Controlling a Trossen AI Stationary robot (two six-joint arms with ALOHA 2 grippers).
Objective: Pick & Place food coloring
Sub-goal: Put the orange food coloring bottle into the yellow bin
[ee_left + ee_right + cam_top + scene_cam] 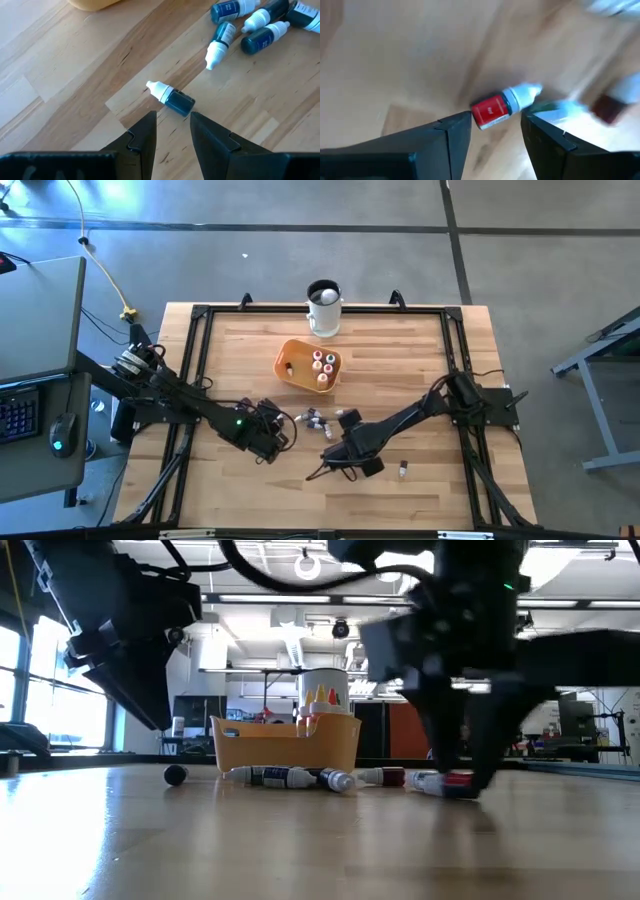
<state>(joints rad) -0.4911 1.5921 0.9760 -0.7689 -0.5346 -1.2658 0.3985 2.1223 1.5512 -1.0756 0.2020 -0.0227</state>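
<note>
food coloring bottles [322,365]: several upright in orange bowl [290,365] | others [318,419] lying on table beside it

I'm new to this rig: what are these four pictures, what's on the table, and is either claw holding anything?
Two dark robot arms work at a wooden table. One camera looks down from above, one sits at table height, and one rides on each wrist. An orange bowl already holds several food coloring bottles, a white mug stands behind it, and more bottles lie loose. The left gripper is open just short of a dark bottle; the right gripper is closed on a red bottle. Only the right one holds anything.
</note>
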